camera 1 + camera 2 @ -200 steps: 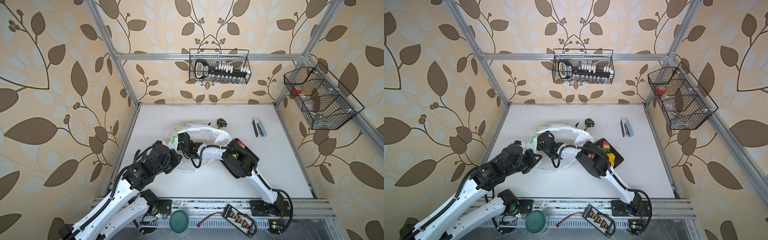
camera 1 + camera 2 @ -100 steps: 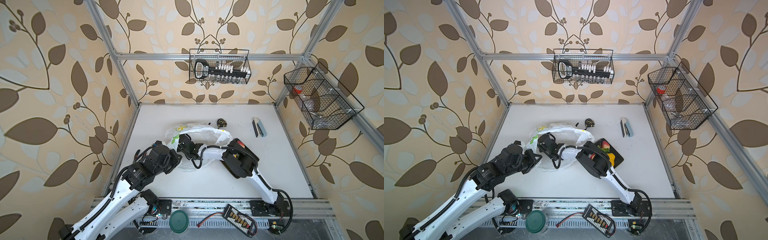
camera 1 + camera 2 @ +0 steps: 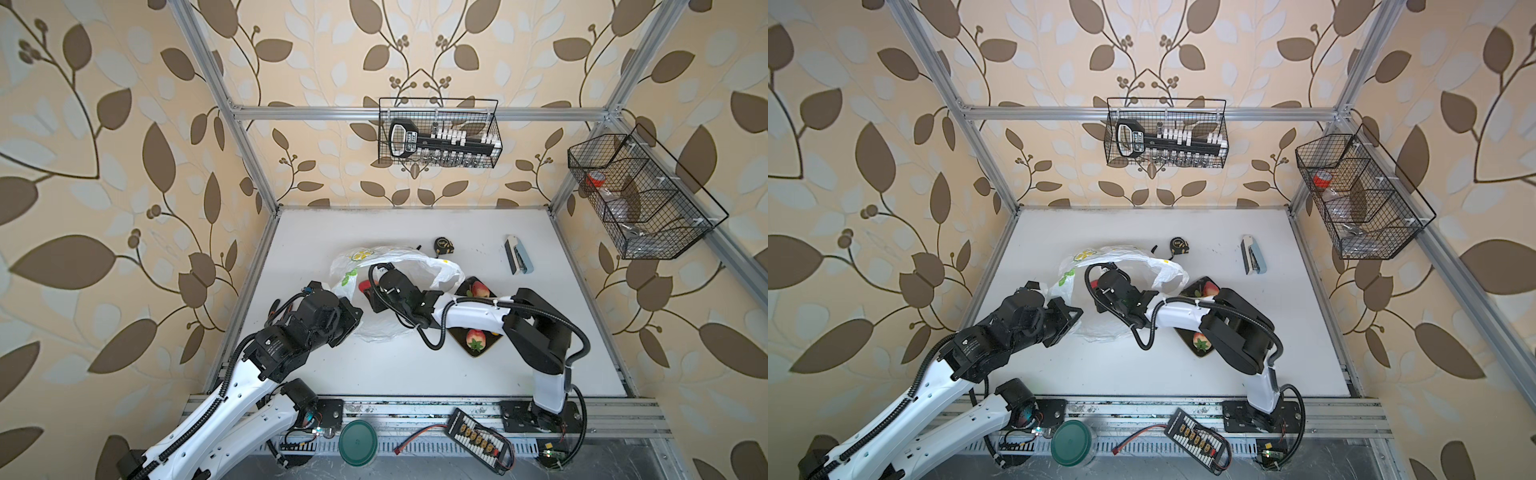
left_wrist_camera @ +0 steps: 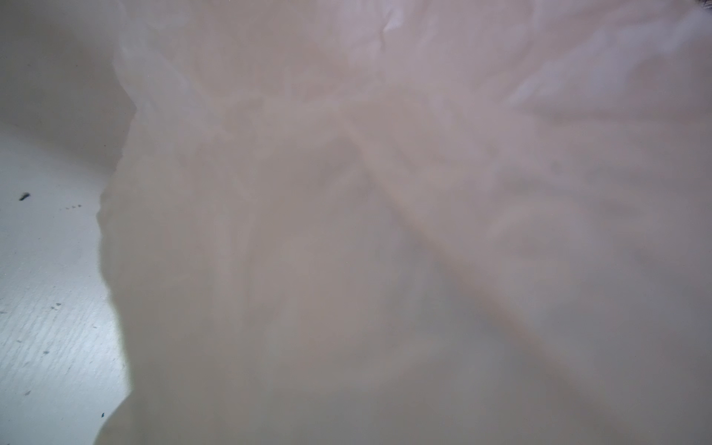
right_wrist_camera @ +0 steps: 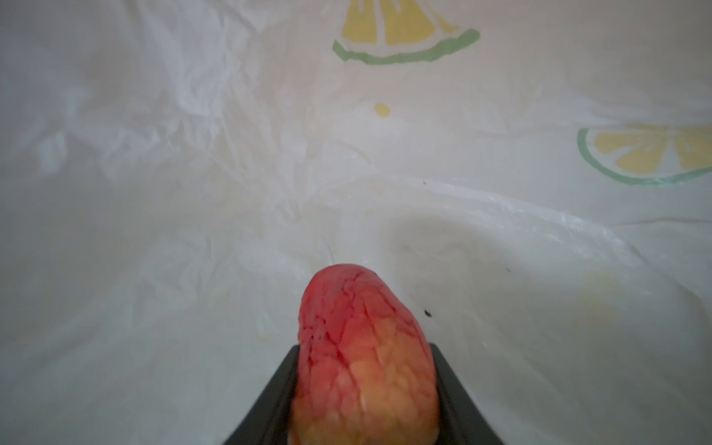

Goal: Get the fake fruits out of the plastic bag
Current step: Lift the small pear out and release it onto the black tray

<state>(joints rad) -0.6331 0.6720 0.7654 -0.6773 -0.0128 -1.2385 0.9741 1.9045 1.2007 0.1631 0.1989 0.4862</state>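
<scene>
Right wrist: end effector (image 5: 364,348) grips apple (image 5: 358,308); left wrist: bag (image 4: 385,231) up close

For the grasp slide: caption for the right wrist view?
Right gripper shut on a glossy red-yellow fake fruit inside the crinkly white plastic bag printed with yellow lemon slices.

We see beige wallpaper (image 3: 104,187) with brown leaves all round, an aluminium frame (image 3: 311,112), a back wire basket (image 3: 438,100), a side wire basket (image 3: 673,232) (both hung high) and a white tabletop (image 3: 374,374), evenly lit.
</scene>
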